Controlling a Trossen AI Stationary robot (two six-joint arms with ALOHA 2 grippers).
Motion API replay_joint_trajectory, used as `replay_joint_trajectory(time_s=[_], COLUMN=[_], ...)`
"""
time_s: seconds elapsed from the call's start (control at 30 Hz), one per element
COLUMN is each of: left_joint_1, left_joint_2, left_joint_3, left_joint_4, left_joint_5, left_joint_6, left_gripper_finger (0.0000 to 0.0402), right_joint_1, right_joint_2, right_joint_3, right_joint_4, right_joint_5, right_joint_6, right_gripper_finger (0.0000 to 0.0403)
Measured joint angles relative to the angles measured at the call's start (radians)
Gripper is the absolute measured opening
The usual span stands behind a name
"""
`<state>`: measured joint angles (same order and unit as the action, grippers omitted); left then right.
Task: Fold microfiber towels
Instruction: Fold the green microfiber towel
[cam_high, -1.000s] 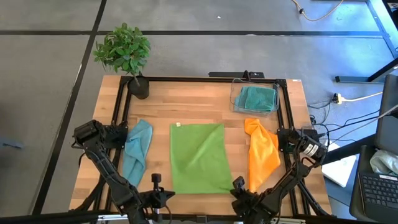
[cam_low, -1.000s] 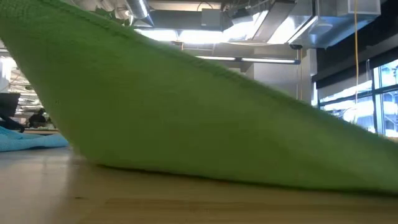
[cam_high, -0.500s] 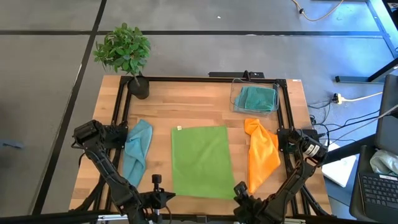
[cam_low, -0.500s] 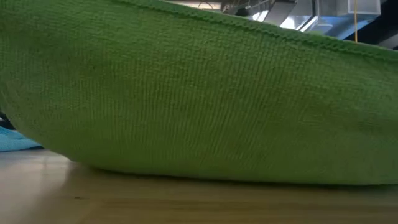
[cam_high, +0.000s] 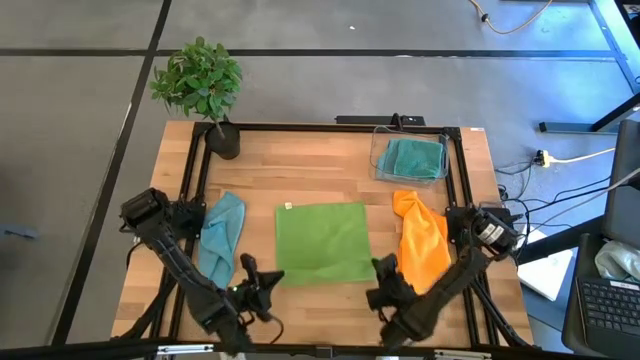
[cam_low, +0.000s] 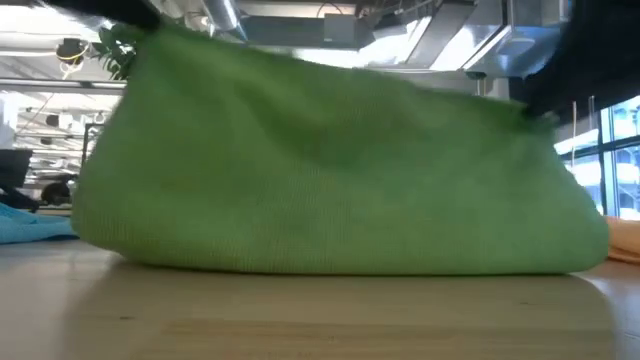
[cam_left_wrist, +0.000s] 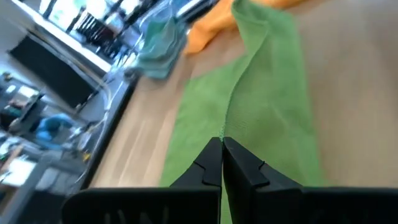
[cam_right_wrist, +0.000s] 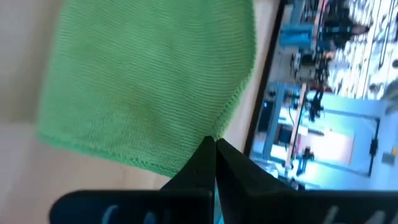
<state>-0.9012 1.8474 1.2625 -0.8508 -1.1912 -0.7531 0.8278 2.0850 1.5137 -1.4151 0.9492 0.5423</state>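
Left gripper (cam_high: 272, 279) and right gripper (cam_high: 378, 268) pinched shut on green towel's (cam_high: 322, 240) near corners; far edge straight ahead of both.

Bare wood behind green towel (cam_high: 322, 240); plant (cam_high: 200, 82), bin (cam_high: 408, 158) at corners

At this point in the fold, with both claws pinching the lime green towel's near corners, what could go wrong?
1. The left claw and right claw pinch only the very corners of the lime green towel; a corner could slip out mid-fold.
2. In the high view the claws look slightly uneven, so the folded edge may land skewed.
3. The orange towel lies close beside the right claw and might get snagged.
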Motion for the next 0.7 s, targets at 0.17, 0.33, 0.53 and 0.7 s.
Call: replay_joint_trajectory(time_s=[0.17,0.33,0.53,0.7], left_joint_1=[0.091,0.149,0.184,0.195], left_joint_2=[-0.001,-0.001,-0.001,-0.001], left_joint_3=[0.000,0.000,0.000,0.000], left_joint_4=[-0.055,-0.085,-0.214,-0.274], left_joint_5=[0.096,0.133,0.146,0.173], left_joint_6=[-0.002,-0.012,-0.156,-0.213], left_gripper_finger=[0.0000,0.0000,0.0000,0.0000], right_joint_1=[-0.097,-0.176,-0.246,-0.323], right_joint_2=[-0.002,-0.003,-0.032,-0.096], right_joint_3=[-0.064,-0.160,-0.211,-0.230], right_joint_4=[0.054,0.109,0.256,0.408], right_joint_5=[0.032,0.052,0.044,-0.059], right_joint_6=[-0.034,-0.023,-0.096,-0.266], right_gripper_finger=[0.0007,0.0007,0.0008,0.0008])
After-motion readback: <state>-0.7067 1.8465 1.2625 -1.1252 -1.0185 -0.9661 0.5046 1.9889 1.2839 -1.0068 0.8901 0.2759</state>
